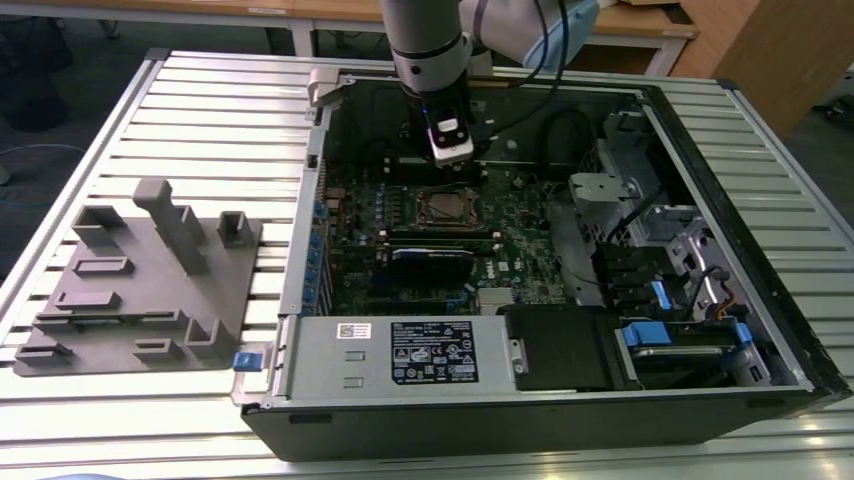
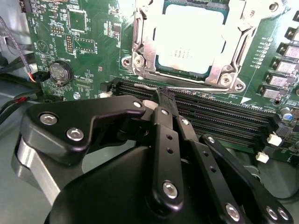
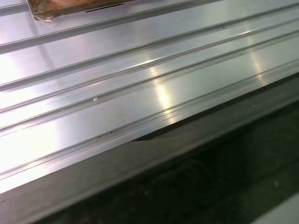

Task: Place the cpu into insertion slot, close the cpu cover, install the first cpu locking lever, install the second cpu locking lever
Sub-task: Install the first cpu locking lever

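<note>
In the exterior view: an open computer case (image 1: pixel 561 420) on a slatted table (image 1: pixel 200 100), a grey fixture tray (image 1: pixel 134 280) on the exterior view's left, and the arm (image 1: pixel 424 45) reaching down into the case, ending just above the insertion slot (image 1: pixel 445 207) in the middle of the green board (image 1: pixel 360 200). In the second wrist view: the cpu (image 2: pixel 189 39) lying flat in the slot, pale dull top up, with the cpu cover (image 2: pixel 141 42) folded down around it, frame on the chip's margins, middle left bare. Along the frame's near edge, a thin wire locking lever (image 2: pixel 205 87), between the slot and the long black memory slots (image 2: pixel 219 114); cannot tell whether hooked down. Black fingers of the gripper (image 2: pixel 163 93) pressed together, tips right at that wire; cannot tell whether touching it or catching it. Judged for handling: chip light, rigid, delicate underneath, best left alone once seated; cover thin, stiff, hinged, wanting only a flat push; lever springy steel, narrow and slick, apt to slide off smooth pads, best taken near its bent free end. In the first wrist view: shiny ribbed table metal beside a dark edge.
</note>
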Robot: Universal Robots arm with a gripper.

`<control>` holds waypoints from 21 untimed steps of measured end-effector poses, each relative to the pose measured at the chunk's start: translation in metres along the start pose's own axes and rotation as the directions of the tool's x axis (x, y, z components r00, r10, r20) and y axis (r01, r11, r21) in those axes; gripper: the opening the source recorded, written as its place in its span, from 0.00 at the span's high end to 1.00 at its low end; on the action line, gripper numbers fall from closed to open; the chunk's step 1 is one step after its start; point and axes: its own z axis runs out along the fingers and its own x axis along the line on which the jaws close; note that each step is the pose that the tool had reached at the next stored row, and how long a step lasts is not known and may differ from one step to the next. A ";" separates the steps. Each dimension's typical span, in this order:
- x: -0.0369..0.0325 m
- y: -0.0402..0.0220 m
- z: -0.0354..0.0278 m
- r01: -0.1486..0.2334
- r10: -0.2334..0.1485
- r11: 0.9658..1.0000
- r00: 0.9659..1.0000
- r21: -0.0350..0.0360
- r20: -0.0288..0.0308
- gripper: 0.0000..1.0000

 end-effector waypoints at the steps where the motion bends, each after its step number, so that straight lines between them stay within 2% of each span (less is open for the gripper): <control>1: 0.0000 0.0000 0.0000 0.000 0.000 1.000 1.000 0.000 0.000 0.89; 5: -0.0001 -0.0002 0.0001 0.001 -0.001 1.000 1.000 0.000 0.000 0.89; 8: -0.0005 -0.0011 0.0001 0.002 -0.002 1.000 1.000 0.003 0.001 0.89; 13: -0.0010 -0.0026 0.0000 0.004 -0.004 1.000 1.000 0.010 0.004 0.89; 18: -0.0013 -0.0034 0.0003 0.007 -0.007 1.000 1.000 0.021 0.008 0.89; 21: -0.0013 -0.0035 0.0004 0.007 -0.008 1.000 1.000 0.023 0.009 0.89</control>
